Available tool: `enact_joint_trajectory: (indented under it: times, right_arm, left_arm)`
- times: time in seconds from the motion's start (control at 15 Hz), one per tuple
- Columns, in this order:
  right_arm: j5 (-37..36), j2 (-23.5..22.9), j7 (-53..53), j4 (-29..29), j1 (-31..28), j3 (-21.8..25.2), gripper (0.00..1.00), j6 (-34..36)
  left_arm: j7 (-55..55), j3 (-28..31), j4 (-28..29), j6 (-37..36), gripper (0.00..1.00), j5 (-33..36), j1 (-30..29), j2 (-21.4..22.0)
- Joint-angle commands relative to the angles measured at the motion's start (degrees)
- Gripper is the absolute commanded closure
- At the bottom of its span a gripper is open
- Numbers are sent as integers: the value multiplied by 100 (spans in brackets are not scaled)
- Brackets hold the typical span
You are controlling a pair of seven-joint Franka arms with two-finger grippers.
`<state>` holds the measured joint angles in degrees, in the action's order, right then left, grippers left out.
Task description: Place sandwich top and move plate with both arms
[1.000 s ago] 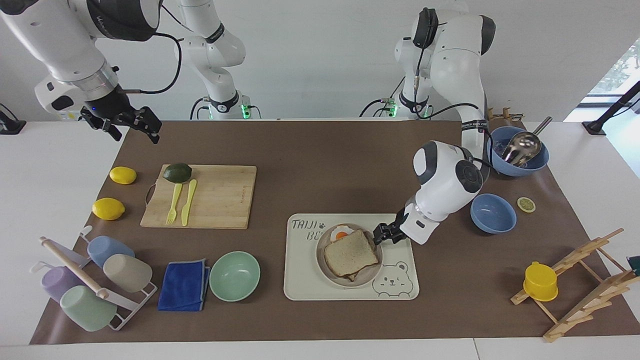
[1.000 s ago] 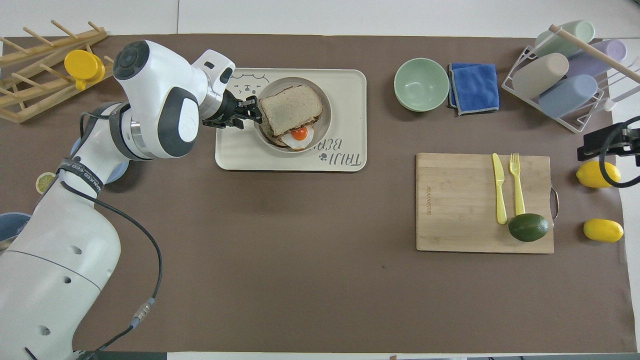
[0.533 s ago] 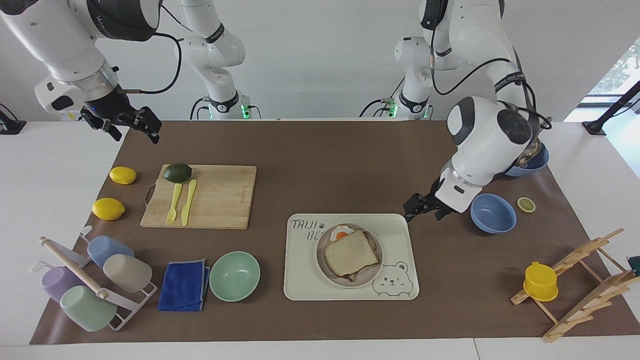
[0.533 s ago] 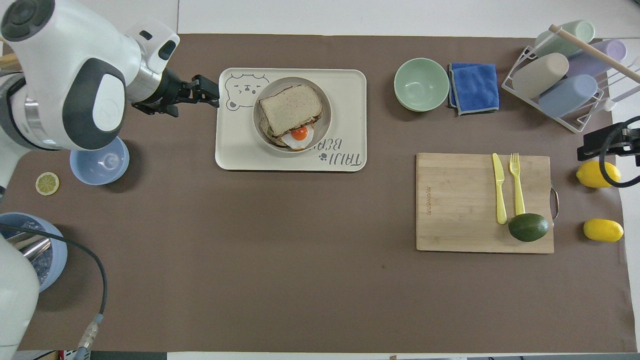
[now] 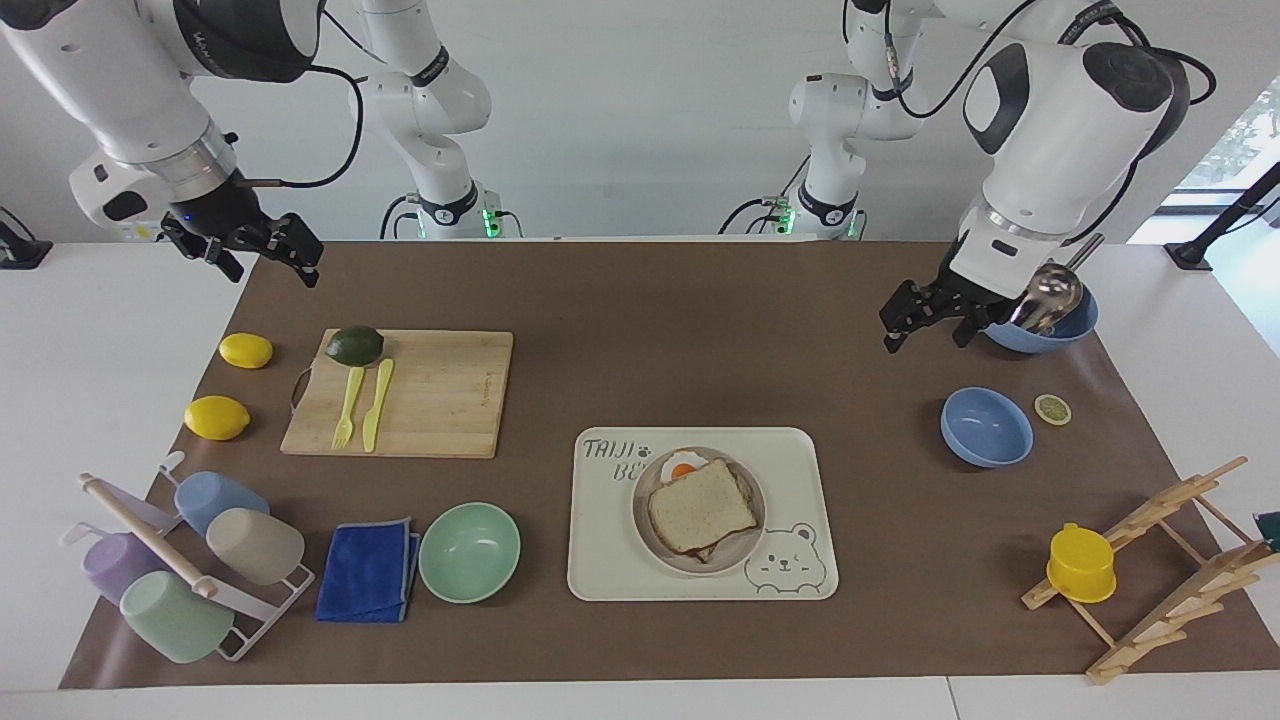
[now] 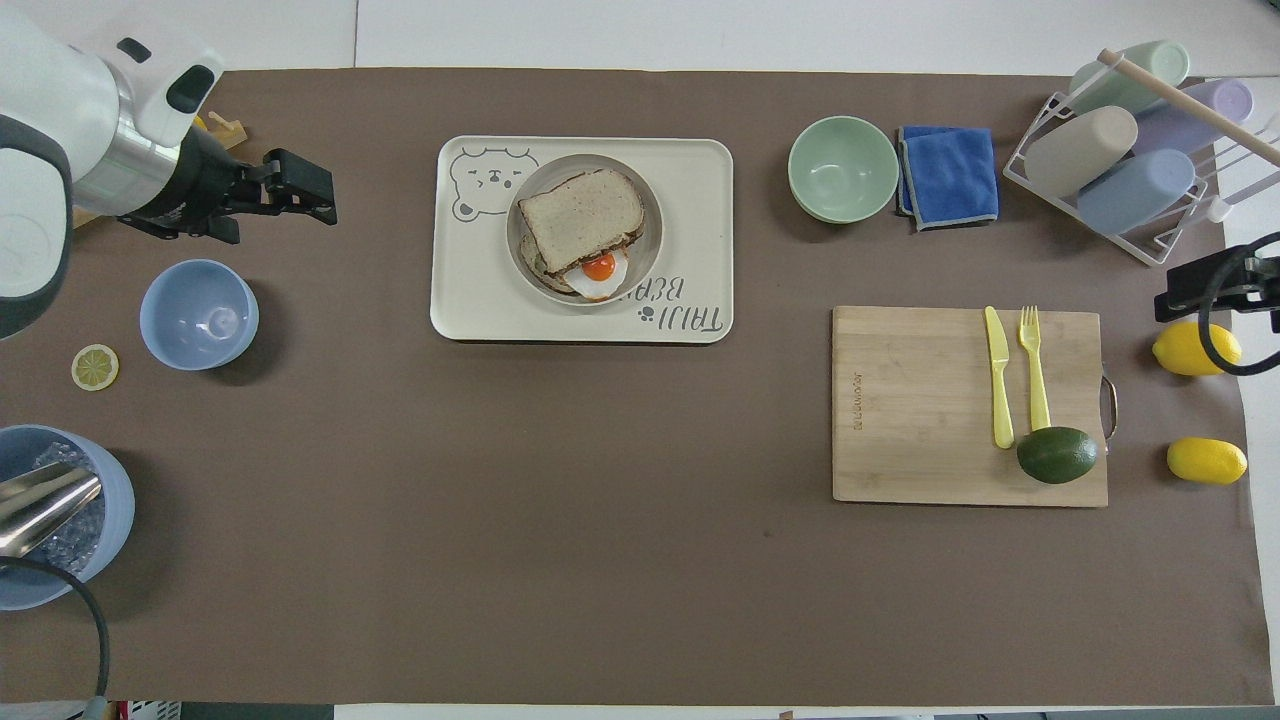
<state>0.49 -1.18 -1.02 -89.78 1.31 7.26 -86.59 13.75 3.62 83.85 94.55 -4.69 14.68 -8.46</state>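
Note:
The sandwich top (image 5: 700, 505) (image 6: 580, 217), a plain brown slice, lies on the egg-topped slice on the round beige plate (image 5: 742, 548) (image 6: 650, 240). A bit of fried egg (image 5: 684, 467) (image 6: 598, 268) shows at the edge nearer the robots. The plate stands on the cream bear-print tray (image 5: 800, 470) (image 6: 470, 300). My left gripper (image 5: 925, 322) (image 6: 322, 190) hangs open and empty over the brown mat, well off the tray toward the left arm's end. My right gripper (image 5: 270, 258) (image 6: 1175, 295) waits open in the air at the right arm's end, over the mat's edge.
Two blue bowls (image 5: 986, 427) (image 5: 1040, 305), one holding a metal scoop, sit below the left gripper. A wooden rack with a yellow cup (image 5: 1080, 563) stands at that end. A green bowl (image 5: 469, 551), blue cloth (image 5: 368, 572), cup rack (image 5: 190, 570), cutting board (image 5: 430, 395) and lemons (image 5: 216, 417) fill the right arm's end.
The left gripper let go of the sandwich top, opened, and rose away from the plate toward the left arm's end. The bread stayed on the plate. The right arm has not moved.

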Motion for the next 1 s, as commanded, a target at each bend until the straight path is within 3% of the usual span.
enact_joint_trajectory:
  times: [0.0,0.13,0.33,0.6,0.8,0.93]
  right_arm:
    - [118,100,-65,-92,-26,-14,0,10]
    - [118,100,-56,-101,-26,-14,0,10]
    - [118,100,-65,-101,-26,-14,0,10]
    - [118,109,-65,-92,-26,-14,0,10]
    - [118,109,-65,-101,-26,-14,0,10]
    - [118,100,-65,-92,-26,-14,0,10]
  left_arm:
    - [-57,-80,333,-410,0,152,-193,554]
    - [-74,-203,623,-691,0,232,-342,906]
    - [-293,-792,694,-1201,0,232,-930,995]
    - [-311,-846,1536,-739,0,223,-905,1390]
    - [-442,-784,1416,-666,0,223,-739,1417]
    - [-540,-705,1100,-1016,0,240,-712,1339]
